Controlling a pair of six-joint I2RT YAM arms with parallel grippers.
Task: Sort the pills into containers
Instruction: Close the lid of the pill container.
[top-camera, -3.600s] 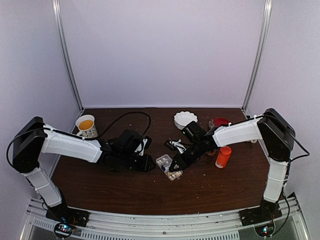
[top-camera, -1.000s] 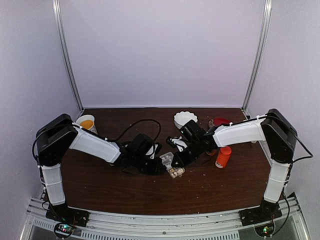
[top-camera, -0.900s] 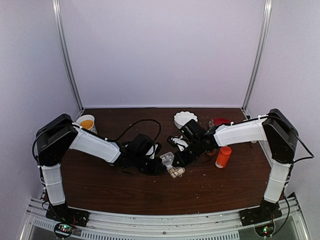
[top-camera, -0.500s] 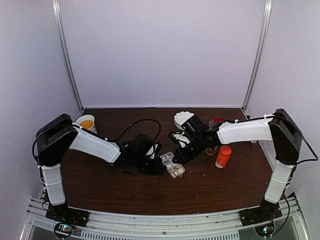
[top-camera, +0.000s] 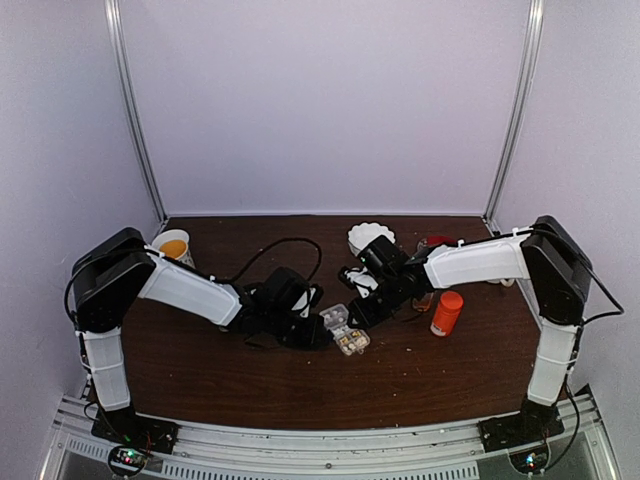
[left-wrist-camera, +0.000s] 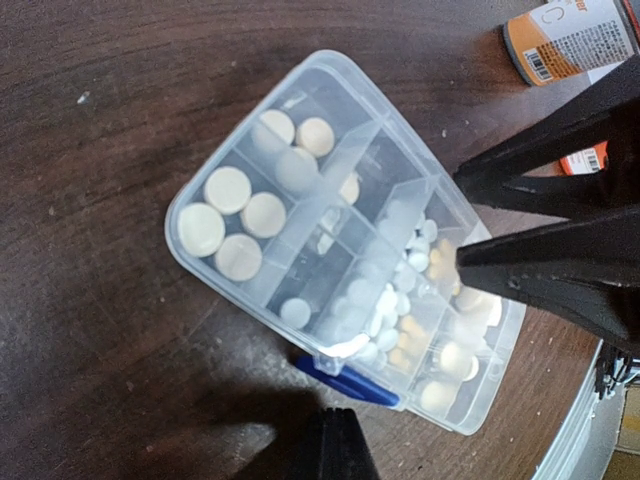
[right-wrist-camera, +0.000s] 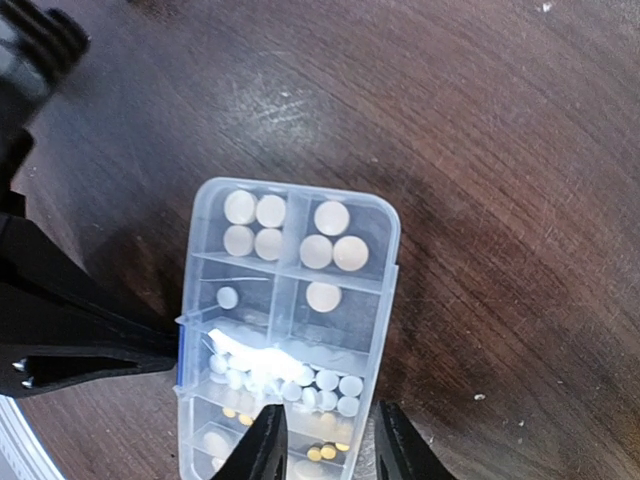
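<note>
Leaning over the pill box (right-wrist-camera: 290, 268), right fingers (right-wrist-camera: 262, 448) hang parted; left fingers (left-wrist-camera: 335, 450) clenched against its latch (left-wrist-camera: 350, 385)

You are working in a robotics lab cell. Plain white panel walls (top-camera: 320, 100) enclose a dark brown wooden desk (top-camera: 250, 390). Bare aluminium frame posts (top-camera: 135, 110) stand at the back corners, and two white-and-black robot arms (top-camera: 180, 290) are bolted to a metal rail (top-camera: 320, 455) along its near edge.
</note>
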